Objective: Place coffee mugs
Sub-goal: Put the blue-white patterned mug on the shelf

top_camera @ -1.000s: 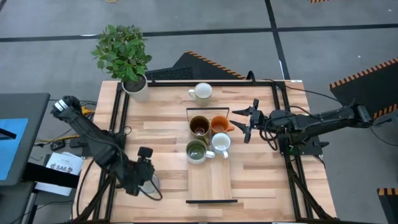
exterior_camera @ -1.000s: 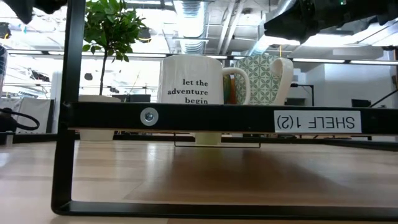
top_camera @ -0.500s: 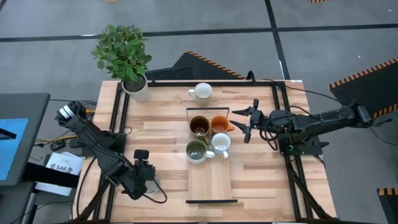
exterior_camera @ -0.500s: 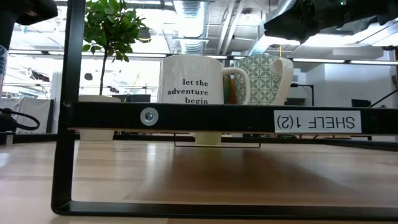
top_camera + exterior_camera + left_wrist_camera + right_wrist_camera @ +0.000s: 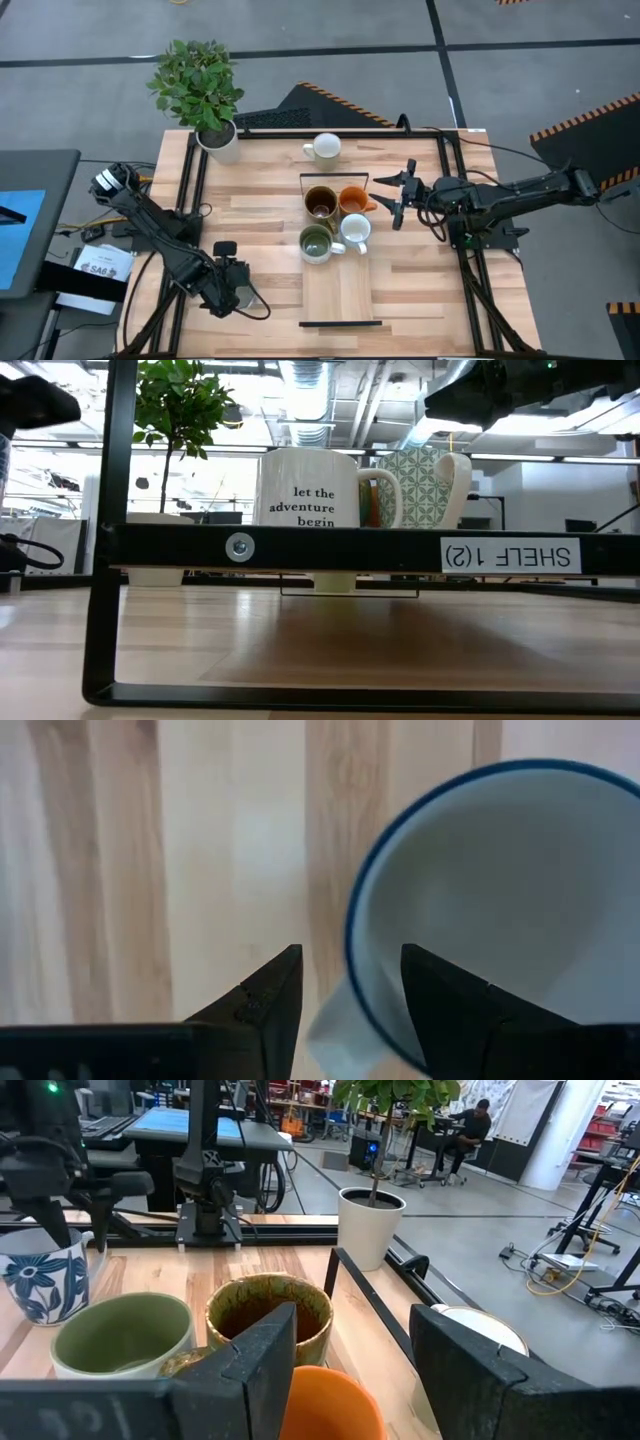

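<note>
Four mugs stand on the black-framed shelf (image 5: 340, 322): dark brown (image 5: 320, 202), orange (image 5: 353, 201), olive green (image 5: 316, 243) and white (image 5: 355, 230). Another white mug (image 5: 325, 148) sits by the far edge. A white mug with a blue rim and blue flowers (image 5: 500, 910) (image 5: 40, 1280) stands on the table near the left edge. My left gripper (image 5: 350, 960) (image 5: 235, 290) hangs open just above this mug, pointing down, its fingers on either side of the rim above the handle (image 5: 335, 1030). My right gripper (image 5: 352, 1330) (image 5: 400, 195) is open and level, right of the orange mug.
A potted plant in a white pot (image 5: 215, 135) stands at the far left corner. Black frame rails (image 5: 190, 200) run along the table's sides. In the low view the shelf's front bar (image 5: 350, 548) crosses in front of a lettered white mug (image 5: 310, 490) and a green-patterned one (image 5: 425, 485).
My left gripper has moved toward the near edge and come down over the blue-rimmed mug. Its fingers have stayed open. My right arm and all the mugs have kept still.
</note>
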Available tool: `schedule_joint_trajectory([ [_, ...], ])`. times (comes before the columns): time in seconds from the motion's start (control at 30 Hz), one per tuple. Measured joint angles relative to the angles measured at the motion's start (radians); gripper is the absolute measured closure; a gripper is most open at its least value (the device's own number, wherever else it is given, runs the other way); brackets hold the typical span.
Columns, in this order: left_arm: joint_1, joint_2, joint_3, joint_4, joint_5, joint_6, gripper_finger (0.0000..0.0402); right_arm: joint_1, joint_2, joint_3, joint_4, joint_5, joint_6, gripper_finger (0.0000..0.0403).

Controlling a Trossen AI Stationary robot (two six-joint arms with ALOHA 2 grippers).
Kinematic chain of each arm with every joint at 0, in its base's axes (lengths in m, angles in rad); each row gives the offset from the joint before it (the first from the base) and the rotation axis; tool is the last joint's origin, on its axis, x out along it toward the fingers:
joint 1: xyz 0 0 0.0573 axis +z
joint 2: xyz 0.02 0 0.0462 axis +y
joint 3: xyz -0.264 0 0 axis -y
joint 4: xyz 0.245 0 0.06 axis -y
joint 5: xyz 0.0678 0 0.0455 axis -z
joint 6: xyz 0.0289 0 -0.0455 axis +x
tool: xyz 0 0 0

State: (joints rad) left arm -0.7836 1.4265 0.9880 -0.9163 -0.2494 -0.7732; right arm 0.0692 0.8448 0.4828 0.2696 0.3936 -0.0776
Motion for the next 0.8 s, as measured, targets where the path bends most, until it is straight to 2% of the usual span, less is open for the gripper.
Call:
schedule_joint_trajectory([
  [0.27,0.040,0.000,-0.023,0.039,0.025,0.026,0.0257,0.000,0.000,0.000,0.000,0.000,-0.001,0.0182],
  [0.37,0.067,0.000,-0.023,0.044,0.033,0.102,0.0294,0.000,0.000,0.000,0.000,0.000,-0.002,0.0182],
  [0.5,0.111,-0.001,-0.022,0.044,0.072,0.237,0.0379,0.000,0.000,0.000,0.000,0.000,-0.002,0.0182],
  [0.53,0.123,-0.006,-0.021,0.043,0.088,0.264,0.0387,0.000,0.000,0.000,0.000,0.000,-0.002,0.0182],
  [0.67,0.172,-0.021,0.009,0.005,0.098,0.354,0.0393,0.000,0.000,0.000,0.000,0.000,-0.002,0.0182],
  [0.8,0.209,-0.045,0.140,-0.072,0.050,0.463,0.0395,0.000,0.000,0.000,0.000,0.000,-0.001,0.0182],
])
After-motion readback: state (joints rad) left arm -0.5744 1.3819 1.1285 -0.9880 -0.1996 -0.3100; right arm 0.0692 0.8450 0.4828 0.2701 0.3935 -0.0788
